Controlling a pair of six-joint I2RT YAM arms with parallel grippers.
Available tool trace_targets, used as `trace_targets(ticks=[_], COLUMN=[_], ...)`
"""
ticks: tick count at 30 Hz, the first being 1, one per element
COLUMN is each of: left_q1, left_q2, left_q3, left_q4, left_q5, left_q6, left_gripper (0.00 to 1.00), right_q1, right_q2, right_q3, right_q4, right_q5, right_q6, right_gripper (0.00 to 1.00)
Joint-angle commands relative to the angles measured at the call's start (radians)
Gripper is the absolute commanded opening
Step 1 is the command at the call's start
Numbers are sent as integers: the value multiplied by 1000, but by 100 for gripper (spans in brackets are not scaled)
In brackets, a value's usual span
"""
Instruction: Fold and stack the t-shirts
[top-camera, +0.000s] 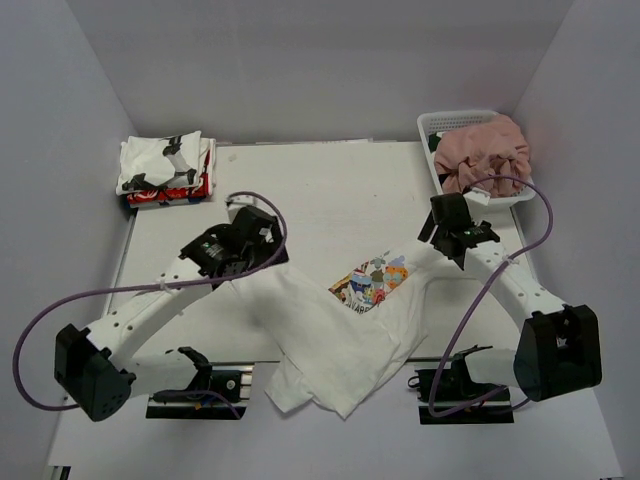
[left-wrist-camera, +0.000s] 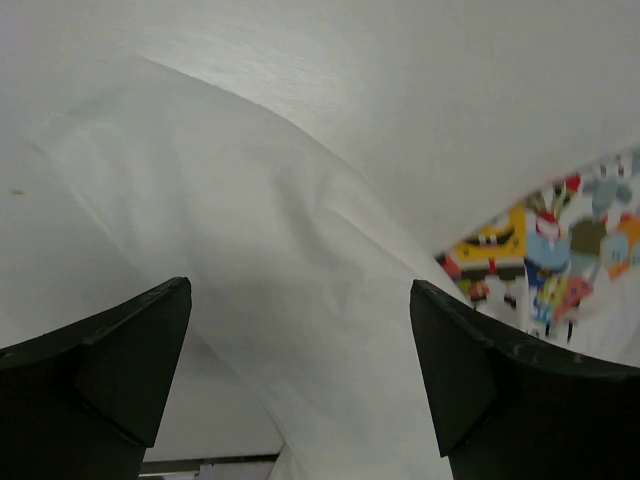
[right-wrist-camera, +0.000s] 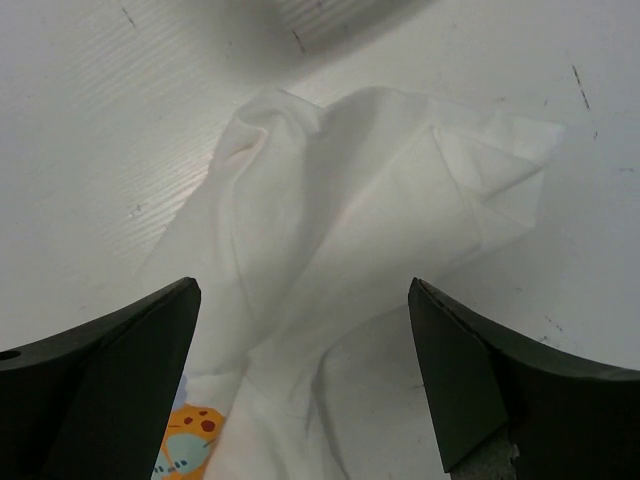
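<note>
A large white t-shirt (top-camera: 330, 335) with a small coloured cartoon print (top-camera: 371, 283) lies crumpled on the table, reaching between the arm bases. My left gripper (top-camera: 250, 243) is open above its left part; the left wrist view shows white cloth (left-wrist-camera: 280, 270) between the fingers and the print (left-wrist-camera: 545, 250) off to the right. My right gripper (top-camera: 455, 238) is open above the shirt's bunched right sleeve (right-wrist-camera: 350, 210). A folded white shirt with black patches (top-camera: 162, 160) lies on a red one (top-camera: 165, 193) at the back left. A dusty pink shirt (top-camera: 483, 150) fills the basket. A bit of dark green cloth shows beside it.
A white plastic mesh basket (top-camera: 440, 126) stands at the back right corner. Grey walls close in the table on three sides. Purple cables loop from both arms. The arm bases sit at the near edge.
</note>
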Motion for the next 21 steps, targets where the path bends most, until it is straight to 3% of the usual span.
trace_targets(ticks=[1, 4, 5, 13, 18, 21], left_q1=[-102, -225, -317, -664, -892, -955], left_q2=[95, 187, 202, 331, 472, 511], left_q3=[-34, -1, 9, 119, 191, 191], left_q4=[167, 156, 156, 116, 56, 56], left_q5=[324, 337, 337, 303, 260, 260], left_q6=[123, 123, 112, 100, 100, 54], left_gripper=[100, 100, 100, 100, 91, 85], right_q1=[-30, -43, -50, -78, -104, -116], right_q2=[-28, -21, -19, -5, 13, 18], right_q3=[-31, -47, -50, -82, -108, -113], right_q4=[-45, -6, 4, 21, 49, 58], right_q5=[3, -78, -108, -130, -178, -199], right_q6=[67, 38, 33, 32, 33, 27], right_gripper=[90, 90, 90, 90, 90, 90])
